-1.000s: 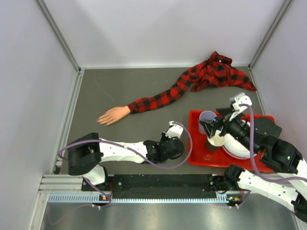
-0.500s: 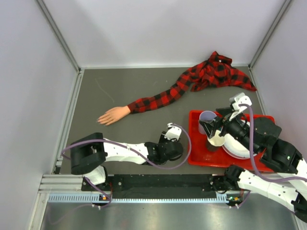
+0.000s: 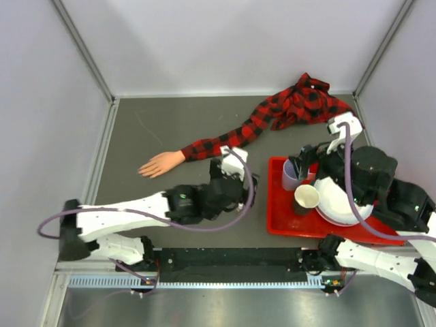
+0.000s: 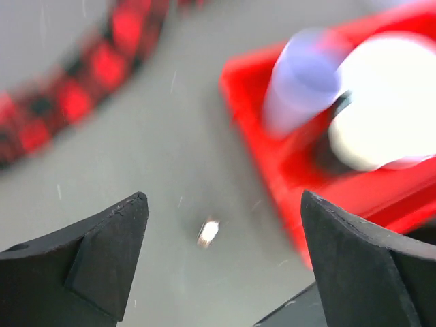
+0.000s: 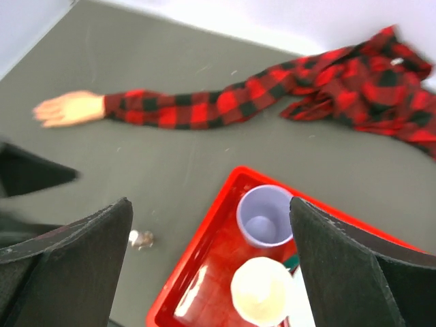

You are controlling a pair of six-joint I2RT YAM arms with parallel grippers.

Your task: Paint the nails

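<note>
Grey tabletop (image 3: 170, 129), white walls on three sides, and both arms are out over it. The left arm (image 3: 129, 212) is stretched long and raised from its base at the near-left corner, reaching to the right across the table, with its wrist just short of the red tray (image 3: 276, 221). The left gripper (image 4: 223, 197) points more level than down, high over bare table between sleeve and tray, fingers spread wide with nothing between them. A small pale object (image 4: 208, 231) lies on the table below, near the tray's rim and clear of both fingers.

Over on the right, the right arm (image 3: 371, 180) is folded up above the tray. The right gripper (image 5: 210, 201) looks down from height, fingers wide apart and empty, framing a lavender cup (image 5: 264, 216) and a cream cup (image 5: 260, 291), both upright in the tray beside a white plate (image 3: 337, 208).

The nails (image 3: 142, 170) tip the mannequin hand (image 3: 161, 164), which lies flat left of centre with its fingertips towards the left wall. They are too small to make out and sit well apart from both grippers. The plaid sleeve (image 3: 218, 142) trails off to a crumpled heap at the far right.
</note>
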